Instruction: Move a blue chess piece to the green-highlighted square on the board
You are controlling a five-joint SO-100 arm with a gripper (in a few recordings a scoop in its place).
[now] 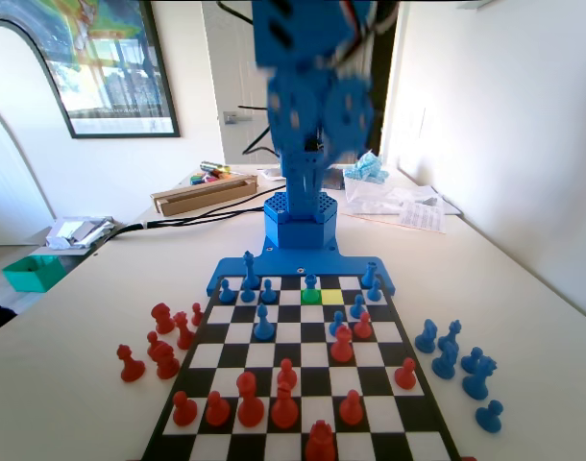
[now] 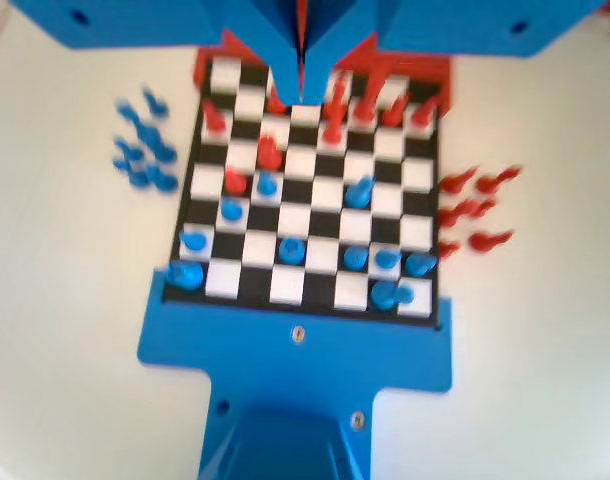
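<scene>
In the fixed view the board (image 1: 303, 384) lies on the pale desk (image 1: 524, 288) with the blue arm (image 1: 307, 125) upright at its far end. One green-highlighted square (image 1: 311, 296) sits in the board's second row from the arm, and a blue chess piece (image 1: 311, 283), one with a flared top, stands at that square's far edge; whether its base rests on the green or on the square behind it cannot be told. One yellow square (image 1: 332, 297) lies just right of the green one, with nothing on it. Six blue pieces (image 1: 461, 365) are grouped off the board to the right on the desk, and about six red pieces (image 1: 160, 341) stand off the board to the left. Roughly ten red pieces (image 1: 285, 403) occupy the near half of the board.

In the wrist view the pincer (image 2: 301, 75) hangs high above the board, its two jaws pressed together with nothing between them. The picture is blurred.
</scene>
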